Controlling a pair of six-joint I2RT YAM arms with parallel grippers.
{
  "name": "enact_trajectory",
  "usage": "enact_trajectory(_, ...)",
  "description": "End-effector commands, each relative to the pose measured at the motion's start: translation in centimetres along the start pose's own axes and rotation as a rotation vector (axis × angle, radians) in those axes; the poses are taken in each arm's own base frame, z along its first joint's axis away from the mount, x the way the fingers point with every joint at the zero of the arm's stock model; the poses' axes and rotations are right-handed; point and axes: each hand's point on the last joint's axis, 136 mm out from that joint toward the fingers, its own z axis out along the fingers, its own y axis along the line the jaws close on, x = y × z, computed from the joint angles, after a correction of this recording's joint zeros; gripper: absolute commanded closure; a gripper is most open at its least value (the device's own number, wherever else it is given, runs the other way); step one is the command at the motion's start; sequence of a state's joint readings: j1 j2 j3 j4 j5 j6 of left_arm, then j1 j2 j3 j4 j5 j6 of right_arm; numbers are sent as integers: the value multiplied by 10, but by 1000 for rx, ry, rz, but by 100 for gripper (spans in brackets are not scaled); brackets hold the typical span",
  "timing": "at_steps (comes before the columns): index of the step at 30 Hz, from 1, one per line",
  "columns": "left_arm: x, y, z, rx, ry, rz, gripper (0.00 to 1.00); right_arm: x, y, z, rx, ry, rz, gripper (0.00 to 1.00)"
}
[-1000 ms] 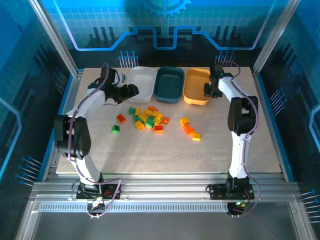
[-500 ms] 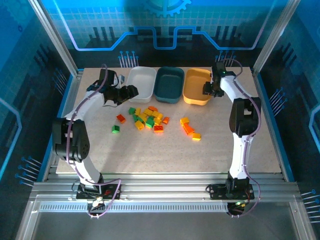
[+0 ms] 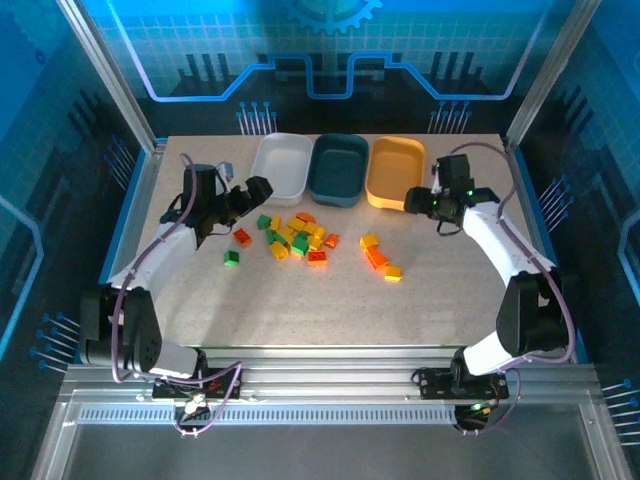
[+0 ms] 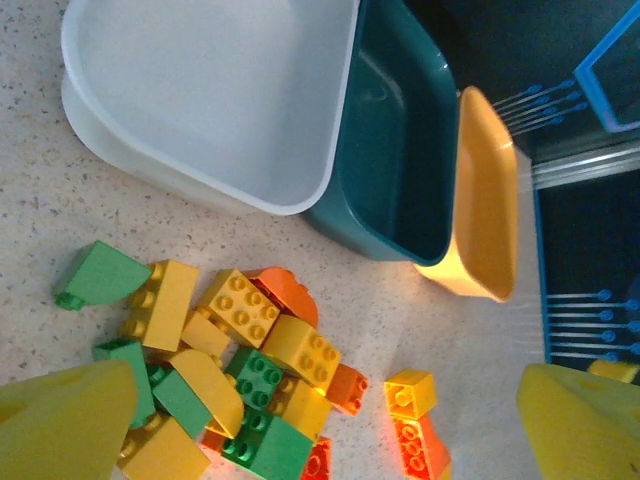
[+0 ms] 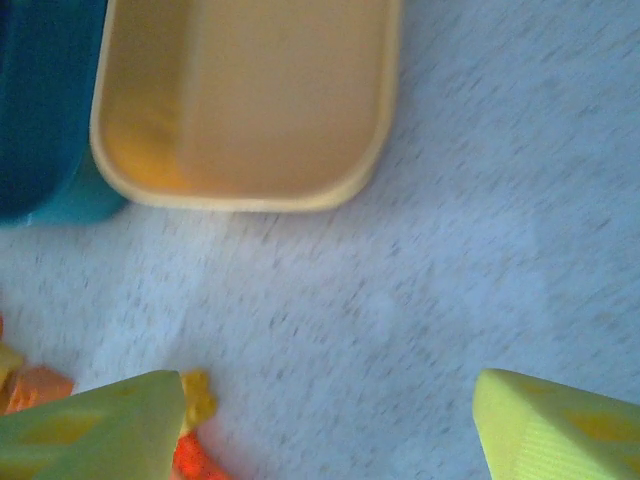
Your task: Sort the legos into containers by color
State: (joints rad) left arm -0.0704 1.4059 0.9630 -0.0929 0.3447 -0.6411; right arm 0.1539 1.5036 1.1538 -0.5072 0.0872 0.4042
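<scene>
Bricks of green, yellow and orange-red plastic (image 3: 295, 238) lie heaped on the speckled tabletop (image 3: 300, 310) just in front of the white rounded plastic tray (image 3: 338, 172), with a few strays (image 3: 380, 258) to the heap's right. None is sorted. A dark teal tray stands between the white plastic tray (image 3: 282, 168) and a yellow-orange plastic tray (image 3: 393, 172), all three empty, lined up seemingly within either arm's reach. The left gripper (image 3: 250, 193) hovers front-left of the teal tray, and the right gripper (image 3: 418, 201) front-right of it. Both have yellow fingers (image 4: 60, 425) spread wide and hold nothing, apparently ready for a pick.
</scene>
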Motion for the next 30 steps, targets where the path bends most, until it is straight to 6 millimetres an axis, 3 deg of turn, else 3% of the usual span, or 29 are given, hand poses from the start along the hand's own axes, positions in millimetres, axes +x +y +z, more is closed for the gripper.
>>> enact_trajectory(1,-2,-13,-10,70,-72,-36,1,25,29,-2,-63,-6,-66,24)
enact_trajectory(7,43,-4,-7,74,-3,-81,1,87,57,0,-37,91,-260,24)
enact_trajectory(14,92,17,11,9,88,-182,1,132,73,20,-74,257,-407,21)
enact_trajectory(17,95,17,13,6,107,-176,1,141,86,31,-67,295,-490,20)
enact_trajectory(20,92,10,15,14,124,-156,1,139,88,42,-26,314,-498,20)
enact_trajectory(30,88,-3,24,58,150,-139,1,141,70,58,110,349,-549,27)
